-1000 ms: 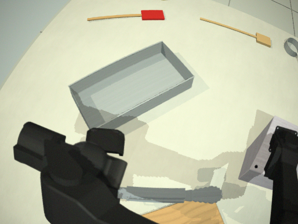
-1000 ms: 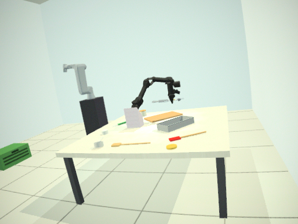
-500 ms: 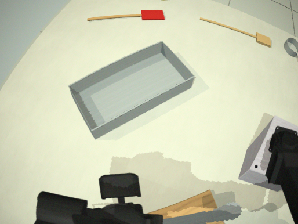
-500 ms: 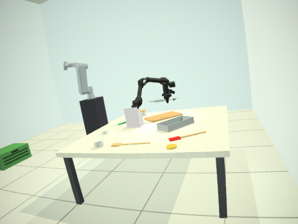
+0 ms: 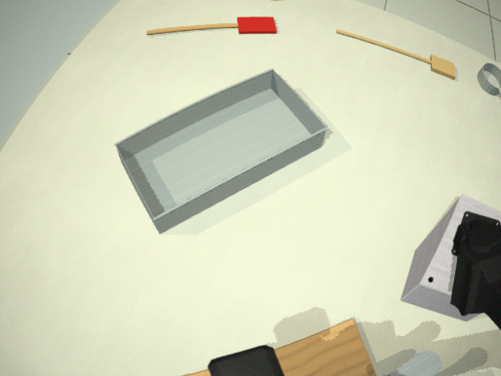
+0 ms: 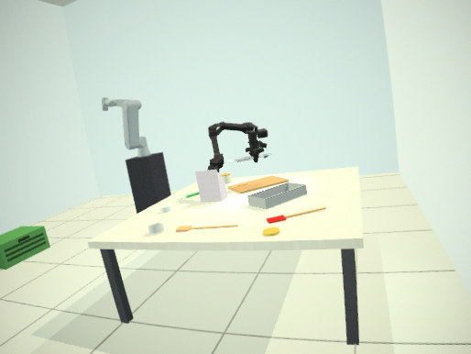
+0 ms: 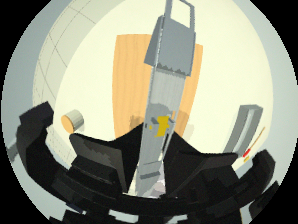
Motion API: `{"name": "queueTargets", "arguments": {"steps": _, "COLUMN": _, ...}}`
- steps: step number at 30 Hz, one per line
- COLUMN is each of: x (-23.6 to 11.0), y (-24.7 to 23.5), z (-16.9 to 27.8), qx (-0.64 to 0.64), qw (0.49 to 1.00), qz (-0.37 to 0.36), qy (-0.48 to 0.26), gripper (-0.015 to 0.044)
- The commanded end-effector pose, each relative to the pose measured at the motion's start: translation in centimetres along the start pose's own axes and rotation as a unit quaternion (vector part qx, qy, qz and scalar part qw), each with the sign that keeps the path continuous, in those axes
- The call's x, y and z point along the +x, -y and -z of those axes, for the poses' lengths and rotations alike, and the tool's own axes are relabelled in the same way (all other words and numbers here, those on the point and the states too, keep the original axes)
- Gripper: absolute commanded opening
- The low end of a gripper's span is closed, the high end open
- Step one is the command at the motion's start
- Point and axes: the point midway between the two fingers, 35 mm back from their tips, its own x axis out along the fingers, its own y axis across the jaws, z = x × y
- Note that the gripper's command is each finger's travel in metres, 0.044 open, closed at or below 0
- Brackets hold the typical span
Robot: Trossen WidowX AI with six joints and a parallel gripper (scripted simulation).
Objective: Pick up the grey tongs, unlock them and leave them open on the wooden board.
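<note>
The roasting tin (image 5: 221, 148) sits near the middle of the counter (image 5: 73, 273) with bare surface on all its sides, its long axis running diagonally in the top view and nothing lying across its rim. The wooden board (image 5: 322, 353) shows at the bottom edge of that view, partly cut off by the frame and partly covered by a dark part of the arm; from the exterior view the board (image 6: 258, 183) lies just behind the tin (image 6: 277, 194), with the arm's grey pedestal block (image 6: 210, 185) close on one side. The grey tongs (image 7: 166, 90) are off the counter, pinched in the tool (image 7: 152, 185), whose fingers are pressed onto the shank near the yellow lock piece (image 7: 160, 124). In the wrist view they read as one flat grey bar ending in a rectangular loop, the two arms lying together, and they hang over the board (image 7: 129, 83), long axis along the board's length. From the exterior view the tongs (image 6: 247, 159) are held roughly level, well above the board, reaching out to both sides of the tool (image 6: 256, 157).
</note>
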Motion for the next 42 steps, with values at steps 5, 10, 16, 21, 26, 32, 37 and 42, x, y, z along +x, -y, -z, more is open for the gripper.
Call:
{"name": "queueTargets", "arguments": {"steps": 5, "x": 0.0, "y": -0.9, "z": 0.9, "qx": -0.013, "qw": 1.000, "qz": 0.000, "qy": 0.000, "gripper": -0.0150}}
{"name": "queueTargets", "arguments": {"steps": 10, "x": -0.1, "y": -0.8, "z": 0.9, "qx": -0.013, "qw": 1.000, "qz": 0.007, "qy": 0.014, "gripper": -0.0150}}
{"name": "queueTargets", "arguments": {"steps": 16, "x": -0.6, "y": -0.5, "z": 1.2, "qx": -0.013, "qw": 0.998, "qz": 0.029, "qy": 0.062, "gripper": -0.0150}}
{"name": "queueTargets", "arguments": {"steps": 21, "x": -1.0, "y": -0.4, "z": 1.3, "qx": -0.012, "qw": 0.993, "qz": 0.044, "qy": 0.106, "gripper": -0.0150}}
{"name": "queueTargets", "arguments": {"steps": 26, "x": -1.5, "y": -0.2, "z": 1.4, "qx": -0.011, "qw": 0.987, "qz": 0.057, "qy": 0.151, "gripper": -0.0150}}
{"name": "queueTargets", "arguments": {"steps": 32, "x": -2.1, "y": -0.1, "z": 1.6, "qx": -0.007, "qw": 0.976, "qz": 0.067, "qy": 0.206, "gripper": -0.0150}}
{"name": "queueTargets", "arguments": {"steps": 37, "x": -2.7, "y": 0.0, "z": 1.7, "qx": -0.006, "qw": 0.965, "qz": 0.072, "qy": 0.253, "gripper": -0.0150}}
{"name": "queueTargets", "arguments": {"steps": 42, "x": -3.3, "y": 0.0, "z": 1.9, "qx": -0.004, "qw": 0.951, "qz": 0.073, "qy": 0.300, "gripper": -0.0150}}
